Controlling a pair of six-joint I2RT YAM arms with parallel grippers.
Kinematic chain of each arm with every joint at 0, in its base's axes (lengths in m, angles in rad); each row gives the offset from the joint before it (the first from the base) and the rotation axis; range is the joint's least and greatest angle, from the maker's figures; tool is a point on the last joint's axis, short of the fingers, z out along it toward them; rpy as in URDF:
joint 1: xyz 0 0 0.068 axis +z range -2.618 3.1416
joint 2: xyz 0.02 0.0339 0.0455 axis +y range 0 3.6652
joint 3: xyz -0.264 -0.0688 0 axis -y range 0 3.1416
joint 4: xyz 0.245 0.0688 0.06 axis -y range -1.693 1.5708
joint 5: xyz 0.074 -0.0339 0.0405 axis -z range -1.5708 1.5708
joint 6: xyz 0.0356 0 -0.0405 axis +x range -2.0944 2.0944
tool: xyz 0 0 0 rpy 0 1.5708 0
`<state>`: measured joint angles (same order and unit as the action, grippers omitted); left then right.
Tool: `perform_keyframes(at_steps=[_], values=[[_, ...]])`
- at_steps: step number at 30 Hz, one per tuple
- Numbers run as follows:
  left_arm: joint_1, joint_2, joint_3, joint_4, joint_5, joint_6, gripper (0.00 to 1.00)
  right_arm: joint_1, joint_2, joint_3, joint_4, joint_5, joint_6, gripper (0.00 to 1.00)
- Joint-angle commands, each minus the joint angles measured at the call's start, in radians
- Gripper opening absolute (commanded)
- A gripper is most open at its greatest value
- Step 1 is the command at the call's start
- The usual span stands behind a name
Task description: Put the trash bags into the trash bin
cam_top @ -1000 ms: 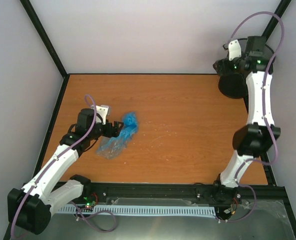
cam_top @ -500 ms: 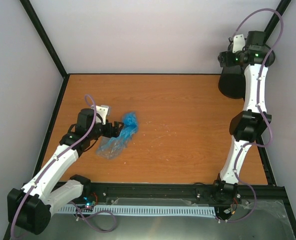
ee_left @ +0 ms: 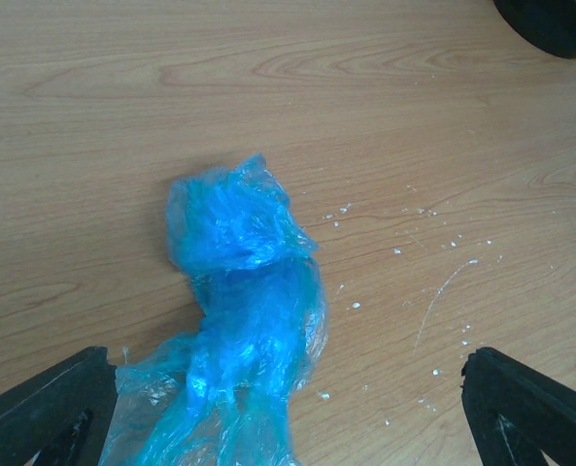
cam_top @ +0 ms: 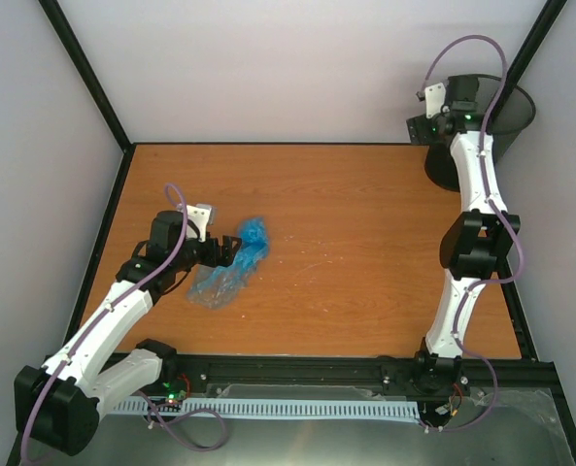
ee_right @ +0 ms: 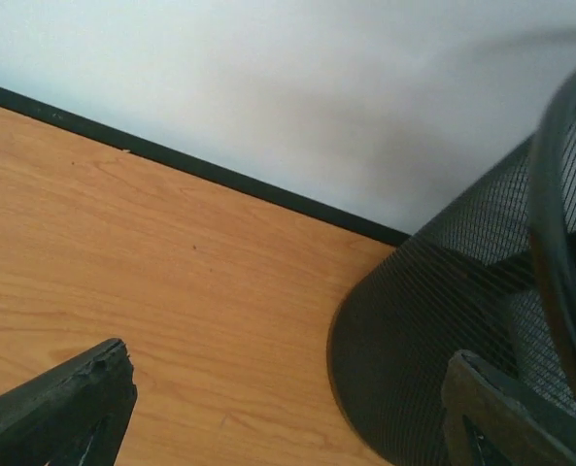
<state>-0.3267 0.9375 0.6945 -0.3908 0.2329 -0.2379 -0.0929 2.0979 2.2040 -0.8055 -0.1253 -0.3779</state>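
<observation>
The light-blue trash bag (cam_top: 231,264) lies crumpled on the left half of the wooden table (cam_top: 365,252). My left gripper (cam_top: 231,249) hovers at its near end, open. In the left wrist view the bag (ee_left: 244,291) stretches away from between the fingers of the left gripper (ee_left: 283,379), which stand wide apart on either side of it. The black mesh trash bin (cam_top: 511,112) stands in the far right corner. My right gripper (cam_top: 422,126) is just left of it, open. In the right wrist view the bin's wall (ee_right: 443,320) fills the right side, and the right gripper (ee_right: 288,359) holds nothing.
A black frame rail (ee_right: 220,173) runs along the table's back edge below the white wall. White specks and scratches (ee_left: 433,291) mark the wood to the right of the bag. The bin's dark base (ee_left: 550,19) shows at the far right in the left wrist view.
The right arm swung down and to the left beside the bin, uncovering its rim. The left arm stayed at the bag, its jaws opening slightly wider.
</observation>
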Motion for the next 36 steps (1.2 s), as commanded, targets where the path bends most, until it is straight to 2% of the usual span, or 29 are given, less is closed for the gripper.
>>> perform_keyframes(at_steps=[1, 7, 11, 19, 22, 26, 31, 36], values=[[-0.005, -0.008, 0.014, 0.0, 0.003, 0.004, 0.99, 0.028, -0.037, -0.004, 0.141, 0.144, -0.042, 0.86], [-0.006, -0.007, 0.014, 0.0, 0.002, 0.003, 0.99, 0.058, -0.001, 0.016, 0.239, 0.25, -0.063, 0.9], [-0.006, -0.009, 0.014, 0.0, 0.002, 0.003, 0.99, 0.069, 0.082, 0.102, 0.228, 0.334, -0.043, 0.94], [-0.006, -0.012, 0.014, 0.001, 0.015, 0.004, 0.99, 0.08, 0.11, 0.148, 0.239, 0.389, -0.012, 0.95], [-0.006, -0.02, 0.014, 0.003, 0.02, 0.003, 0.99, 0.104, 0.085, 0.079, 0.239, 0.398, -0.052, 0.91], [-0.006, -0.022, 0.014, 0.006, 0.029, 0.004, 0.99, 0.159, 0.018, -0.122, 0.419, 0.522, -0.171, 0.92], [-0.006, -0.025, 0.012, 0.007, 0.037, 0.004, 0.99, 0.161, 0.105, 0.02, 0.406, 0.601, -0.212, 0.93], [-0.006, -0.028, 0.01, 0.008, 0.042, 0.003, 0.99, 0.157, 0.177, 0.086, 0.486, 0.681, -0.29, 0.97]])
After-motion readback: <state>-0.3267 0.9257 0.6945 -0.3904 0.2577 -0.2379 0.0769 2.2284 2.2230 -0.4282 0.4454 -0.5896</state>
